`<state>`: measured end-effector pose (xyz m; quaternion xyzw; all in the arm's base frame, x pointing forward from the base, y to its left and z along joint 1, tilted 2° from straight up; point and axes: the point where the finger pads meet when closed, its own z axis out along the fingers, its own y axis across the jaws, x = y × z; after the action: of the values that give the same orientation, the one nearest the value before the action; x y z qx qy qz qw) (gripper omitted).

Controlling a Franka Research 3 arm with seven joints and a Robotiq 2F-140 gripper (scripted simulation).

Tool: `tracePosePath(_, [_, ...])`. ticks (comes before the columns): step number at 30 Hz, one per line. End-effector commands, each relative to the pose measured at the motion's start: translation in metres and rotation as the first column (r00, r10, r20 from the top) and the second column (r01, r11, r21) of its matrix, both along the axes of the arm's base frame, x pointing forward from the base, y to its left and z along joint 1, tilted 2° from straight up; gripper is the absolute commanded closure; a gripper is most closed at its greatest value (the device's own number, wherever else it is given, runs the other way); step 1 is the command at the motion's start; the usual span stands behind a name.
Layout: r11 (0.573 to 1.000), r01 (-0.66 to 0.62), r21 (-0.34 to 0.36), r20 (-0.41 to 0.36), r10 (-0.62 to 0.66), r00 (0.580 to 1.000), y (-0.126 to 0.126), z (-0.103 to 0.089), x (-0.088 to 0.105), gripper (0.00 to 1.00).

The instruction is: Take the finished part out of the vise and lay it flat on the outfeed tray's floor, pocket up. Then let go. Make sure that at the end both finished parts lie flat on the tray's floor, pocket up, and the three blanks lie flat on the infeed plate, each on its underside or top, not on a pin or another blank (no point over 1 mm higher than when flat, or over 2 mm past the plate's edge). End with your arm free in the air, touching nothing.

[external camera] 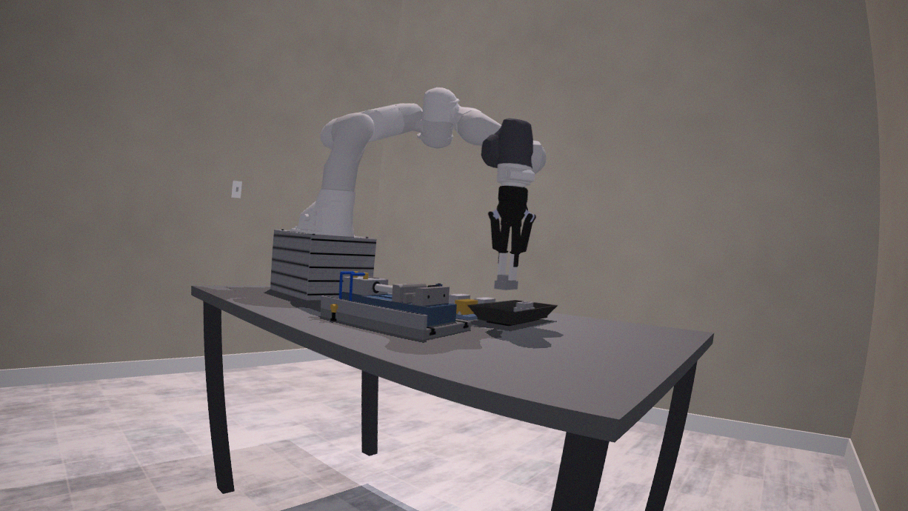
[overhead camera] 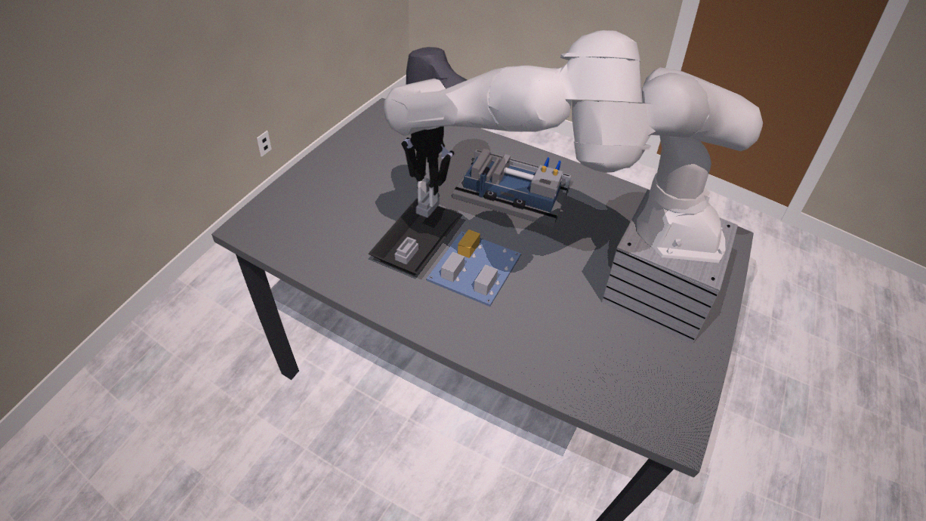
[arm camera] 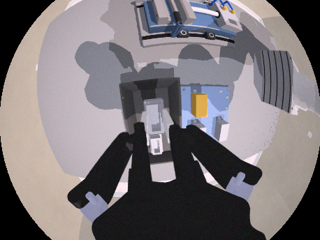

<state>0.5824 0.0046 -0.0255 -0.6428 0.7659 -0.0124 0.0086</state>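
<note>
My gripper [overhead camera: 426, 191] is shut on the finished part [overhead camera: 425, 206], a small grey block, and holds it a little above the far end of the dark outfeed tray [overhead camera: 415, 238]. In the side view the part [external camera: 505, 282] hangs clear above the tray [external camera: 512, 311]. In the wrist view the part [arm camera: 156, 129] sits between the black fingers over the tray. The blue vise [overhead camera: 511, 179] stands behind the tray with open, empty jaws. It also shows in the side view [external camera: 406, 299] and the wrist view [arm camera: 183, 18].
Another grey part [overhead camera: 405, 249] lies at the near end of the tray. A blue fixture plate [overhead camera: 473, 266] beside the tray carries two grey blocks and a yellow block [overhead camera: 469, 242]. The robot base pedestal [overhead camera: 671, 278] stands at the right.
</note>
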Motion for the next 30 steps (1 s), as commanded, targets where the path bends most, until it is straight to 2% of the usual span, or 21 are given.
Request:
tracePosePath(1, [1.0,-0.007,-0.002,0.01,0.007,1.0,-0.001,-0.006,0.004,1.0])
tracePosePath(19, [1.0,-0.007,-0.002,0.01,0.007,1.0,-0.001,-0.037,0.005,1.0])
tracePosePath(30, [1.0,-0.007,-0.002,0.01,0.007,1.0,-0.001,-0.05,0.006,1.0])
